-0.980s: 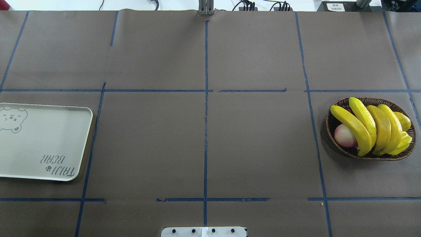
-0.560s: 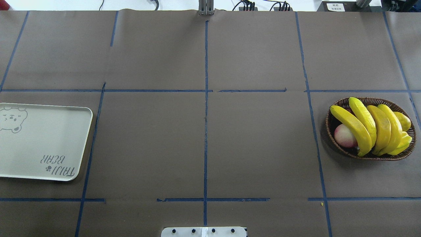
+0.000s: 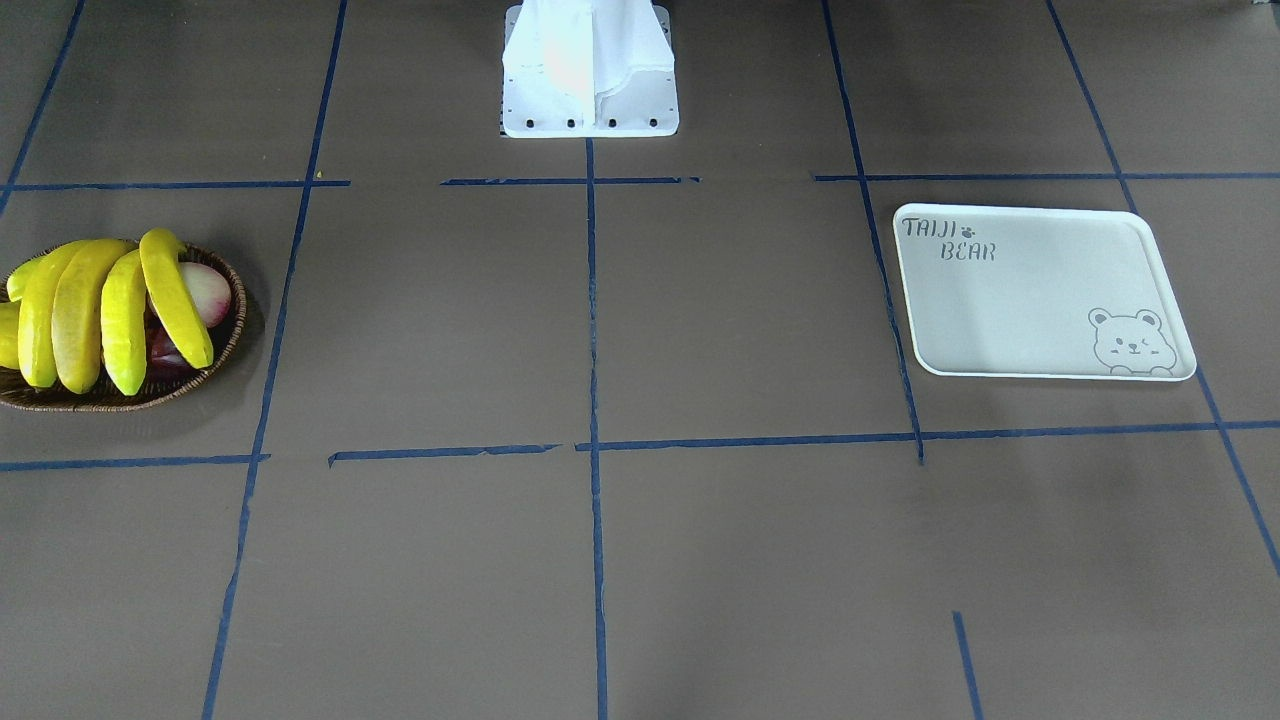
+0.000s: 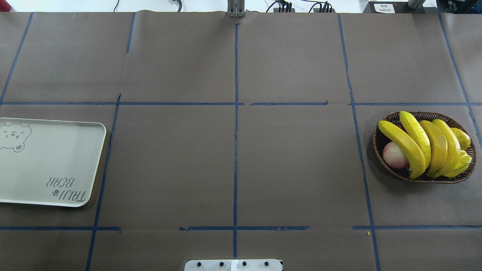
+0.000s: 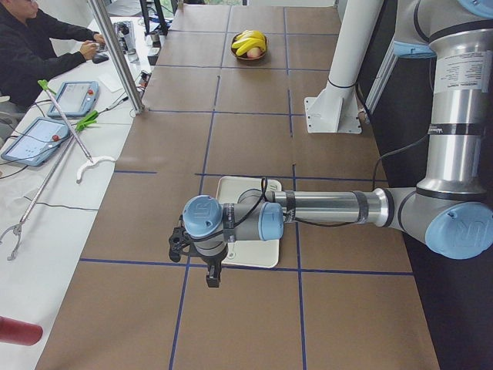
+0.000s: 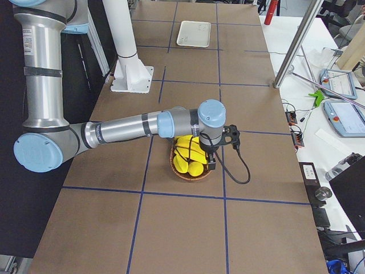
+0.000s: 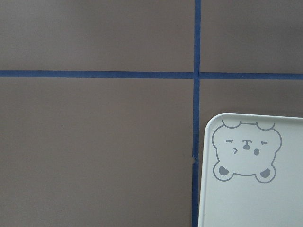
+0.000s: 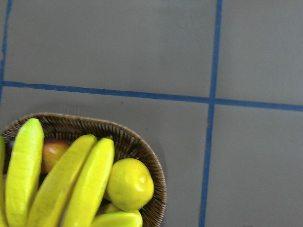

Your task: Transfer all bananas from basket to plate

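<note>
Though side views alone show left claw (image 5: 213, 276), right claw (image 6: 211, 162), grip unreadable.

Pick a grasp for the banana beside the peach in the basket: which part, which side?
Grip that banana mid-length, from straight above, jaws across its width. It lies on top at the row's edge, over the peach, so that flank is open; the next banana crowds the other flank, probably tight.
</note>
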Tool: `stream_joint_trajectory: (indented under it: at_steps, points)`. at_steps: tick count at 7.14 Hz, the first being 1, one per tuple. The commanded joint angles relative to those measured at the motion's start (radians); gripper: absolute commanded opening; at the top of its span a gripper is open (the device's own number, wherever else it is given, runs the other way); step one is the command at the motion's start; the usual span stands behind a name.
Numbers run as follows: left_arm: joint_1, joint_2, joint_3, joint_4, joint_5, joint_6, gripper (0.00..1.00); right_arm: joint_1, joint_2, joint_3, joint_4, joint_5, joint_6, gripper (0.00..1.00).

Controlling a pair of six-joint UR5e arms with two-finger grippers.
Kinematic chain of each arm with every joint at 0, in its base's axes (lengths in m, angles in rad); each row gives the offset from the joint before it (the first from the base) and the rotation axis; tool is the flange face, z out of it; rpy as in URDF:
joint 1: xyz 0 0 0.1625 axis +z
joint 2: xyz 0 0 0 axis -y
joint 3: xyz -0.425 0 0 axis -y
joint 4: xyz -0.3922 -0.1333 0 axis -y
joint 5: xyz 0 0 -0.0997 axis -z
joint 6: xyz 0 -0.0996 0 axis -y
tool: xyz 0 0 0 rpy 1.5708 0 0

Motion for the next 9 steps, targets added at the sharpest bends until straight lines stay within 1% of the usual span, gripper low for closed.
stream_joint_trajectory:
  at_steps: [1,2,3,4,5,6,7,9]
  points:
    - [0.0,0.002,-0.001,-0.011,0.0,-0.002,1.0,-0.094,0.023,0.058,0.006,0.04,0.01,1.0]
    - [0.0,0.001,-0.001,-0.011,-0.005,-0.013,1.0,-0.154,0.024,0.105,0.009,0.022,0.112,1.0]
    - [0.0,-0.004,-0.004,-0.009,-0.012,-0.014,1.0,-0.199,0.043,0.142,0.009,-0.001,0.174,1.0]
    - [0.0,-0.004,-0.001,-0.011,-0.011,-0.011,1.0,-0.242,0.078,0.155,0.009,-0.031,0.284,1.0]
    - [0.0,-0.009,0.001,-0.011,-0.012,-0.001,1.0,-0.298,0.096,0.188,0.009,-0.112,0.38,1.0]
    - [0.0,-0.01,0.001,-0.011,-0.012,-0.002,1.0,-0.373,0.098,0.214,0.009,-0.172,0.409,1.0]
    - [0.0,0.002,0.002,-0.012,-0.009,-0.005,1.0,-0.41,0.098,0.218,0.009,-0.176,0.426,1.0]
    - [0.0,0.004,0.01,-0.023,-0.012,-0.005,1.0,-0.481,0.078,0.222,0.009,-0.226,0.463,1.0]
